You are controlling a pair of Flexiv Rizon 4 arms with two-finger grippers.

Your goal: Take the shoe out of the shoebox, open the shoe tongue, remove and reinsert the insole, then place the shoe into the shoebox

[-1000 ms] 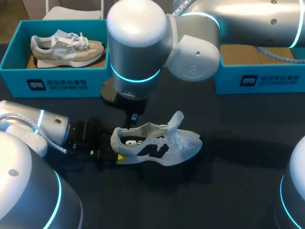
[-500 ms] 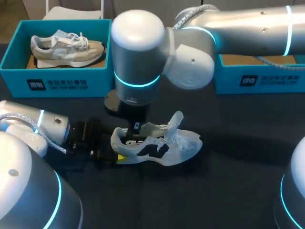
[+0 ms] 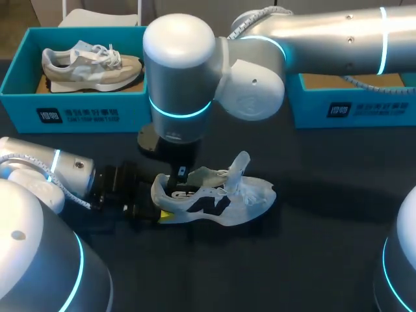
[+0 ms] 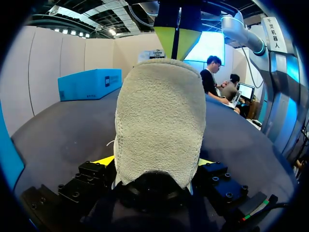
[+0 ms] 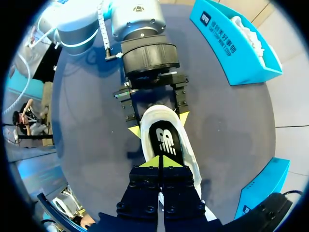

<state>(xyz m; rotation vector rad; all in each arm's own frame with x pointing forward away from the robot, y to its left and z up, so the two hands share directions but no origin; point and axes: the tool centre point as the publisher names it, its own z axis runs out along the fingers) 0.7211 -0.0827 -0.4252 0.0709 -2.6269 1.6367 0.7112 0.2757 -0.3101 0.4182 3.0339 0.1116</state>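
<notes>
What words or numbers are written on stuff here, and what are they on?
Left shoebox: white print on its front wall, too small and blurred to read.
Right shoebox: the same kind of white print on its front wall, also too blurred to read.
Shoe on the table: a dark logo on its side, no readable words.
Insole: a white logo, no readable words.
No numbers can be read anywhere.

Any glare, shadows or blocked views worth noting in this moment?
Head view: bright highlights on the right arm, which looms over the shoe; a soft shadow lies beside it on the dark table. Left wrist view: the shoe's heel blocks the middle of the scene. Right wrist view: evenly lit, insole plainly seen.
</notes>
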